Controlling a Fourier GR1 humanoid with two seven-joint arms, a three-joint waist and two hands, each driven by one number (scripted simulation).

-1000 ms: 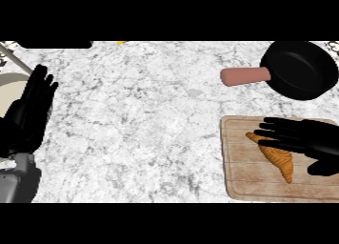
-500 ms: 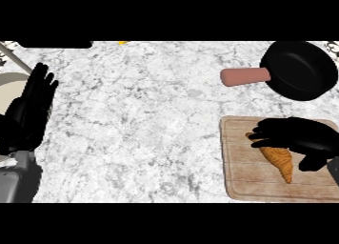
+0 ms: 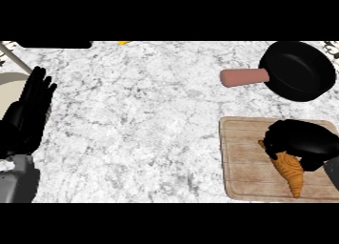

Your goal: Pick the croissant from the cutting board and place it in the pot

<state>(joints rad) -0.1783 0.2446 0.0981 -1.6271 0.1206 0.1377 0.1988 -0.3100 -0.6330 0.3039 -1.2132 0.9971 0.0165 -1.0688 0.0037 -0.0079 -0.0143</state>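
A golden croissant (image 3: 290, 172) lies on the wooden cutting board (image 3: 246, 162) at the lower right of the head view. My right hand (image 3: 302, 144) covers its upper end, fingers curled round it, so only the tapered lower end shows. The black frying pan (image 3: 299, 70) with a pinkish handle (image 3: 244, 77) sits on the counter beyond the board, at the upper right. At the left edge my left hand (image 3: 28, 114) rests open with its fingers up.
A pale round pot (image 3: 2, 93) shows partly behind the left hand at the left edge. A small yellow object (image 3: 124, 43) peeks in at the counter's far edge. White marble counter stretches between the left hand and the board.
My right hand's fingers have curled down from a spread pose and closed round the croissant's upper end. The croissant has tilted slightly. The left hand has not moved.
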